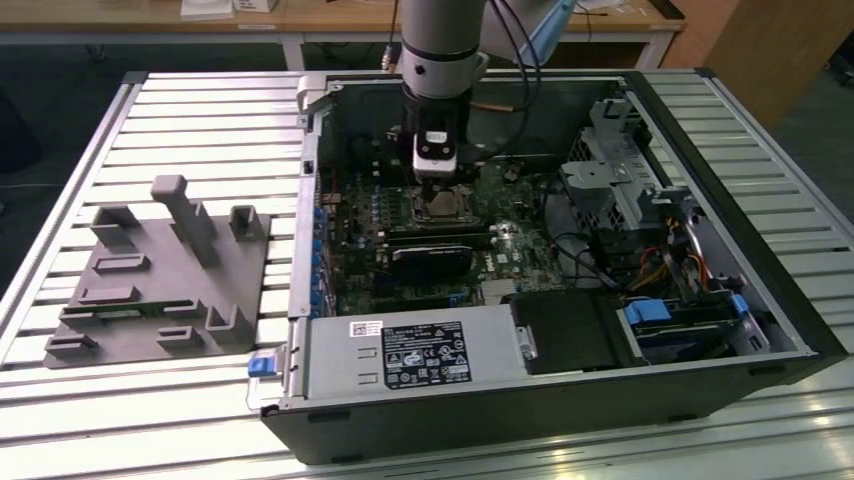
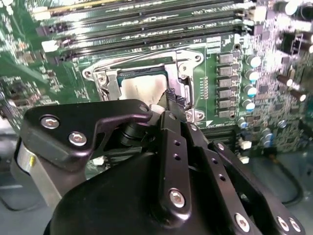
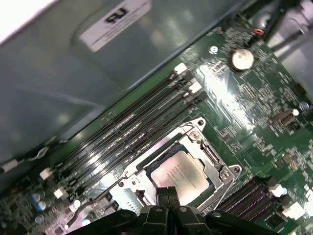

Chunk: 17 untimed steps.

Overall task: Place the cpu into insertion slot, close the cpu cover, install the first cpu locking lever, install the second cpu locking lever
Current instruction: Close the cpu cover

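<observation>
1. cpu: flat silver-grey square, seated in the insertion slot; in the exterior view you find it near the middle of the motherboard, directly under the arm.
2. cpu cover: shiny metal frame lying round the chip, whose top shows through the window; in the second wrist view one side of the frame shows beside the fingertip.
3. gripper: hangs just above the near edge of the chip; the jaws are drawn together with nothing between them; in the second wrist view its ribbed tip sits over the edge of the socket; whether it touches the metal you cannot tell; in the exterior view it points straight down.
4. memory slots: long black rows running beside the socket, on both of its sides.
5. coin cell: round and silver, well apart from the socket.
6. motherboard: green, lying flat in the floor of the computer case.
7. computer case: open-topped, lying on the counter toward the edge at the exterior view's right; power supply along its near wall.
8. grey fixture: moulded block with upright pegs, near the counter's edge at the exterior view's left, apart from the case.
</observation>
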Motion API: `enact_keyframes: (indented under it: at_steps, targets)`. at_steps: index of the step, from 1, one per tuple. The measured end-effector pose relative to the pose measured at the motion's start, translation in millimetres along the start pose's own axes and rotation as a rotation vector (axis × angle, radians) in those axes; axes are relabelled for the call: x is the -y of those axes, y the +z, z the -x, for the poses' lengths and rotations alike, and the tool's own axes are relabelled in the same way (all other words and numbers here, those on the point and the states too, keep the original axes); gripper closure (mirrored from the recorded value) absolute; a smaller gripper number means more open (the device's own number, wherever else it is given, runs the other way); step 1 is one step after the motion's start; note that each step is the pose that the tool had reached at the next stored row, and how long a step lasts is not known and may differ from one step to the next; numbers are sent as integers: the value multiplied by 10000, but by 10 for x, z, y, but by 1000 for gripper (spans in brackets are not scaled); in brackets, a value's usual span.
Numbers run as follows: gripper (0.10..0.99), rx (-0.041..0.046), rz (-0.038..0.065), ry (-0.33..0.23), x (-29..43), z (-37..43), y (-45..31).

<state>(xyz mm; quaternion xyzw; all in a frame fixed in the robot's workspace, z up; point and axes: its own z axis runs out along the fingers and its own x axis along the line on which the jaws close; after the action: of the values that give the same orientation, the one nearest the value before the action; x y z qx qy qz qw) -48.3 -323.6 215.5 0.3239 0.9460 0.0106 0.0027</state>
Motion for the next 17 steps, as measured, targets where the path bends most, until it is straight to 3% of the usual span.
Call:
enact_keyframes:
  at_steps: [17]
  targets:
    - [980, -48, -15, -2632, 0, 0, 10]
